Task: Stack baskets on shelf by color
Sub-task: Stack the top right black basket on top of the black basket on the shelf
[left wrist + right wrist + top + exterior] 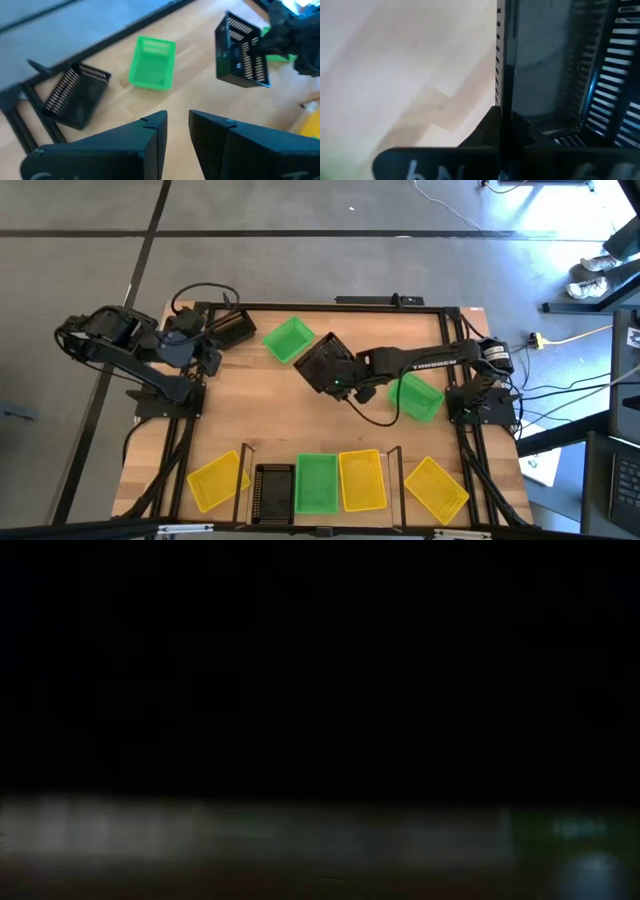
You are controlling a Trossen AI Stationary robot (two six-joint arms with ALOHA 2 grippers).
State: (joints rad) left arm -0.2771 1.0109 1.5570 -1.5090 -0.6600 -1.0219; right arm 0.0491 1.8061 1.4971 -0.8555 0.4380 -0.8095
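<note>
Right pincer (342,379) clamps black basket (322,363) aloft; left pincer (176,122) slightly open, empty.

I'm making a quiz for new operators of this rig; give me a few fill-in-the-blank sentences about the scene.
1. The right gripper is shut on the wall of a ____ basket.
2. On the shelf, the basket between the black one and the yellow one is ____.
3. The left gripper is ____, holding nothing.

Missing words: black; green; open

The worktop (250,420) is pale, smooth wood. The black basket (241,50) is shiny slotted plastic, and the green basket (151,63) is smooth plastic.
</note>
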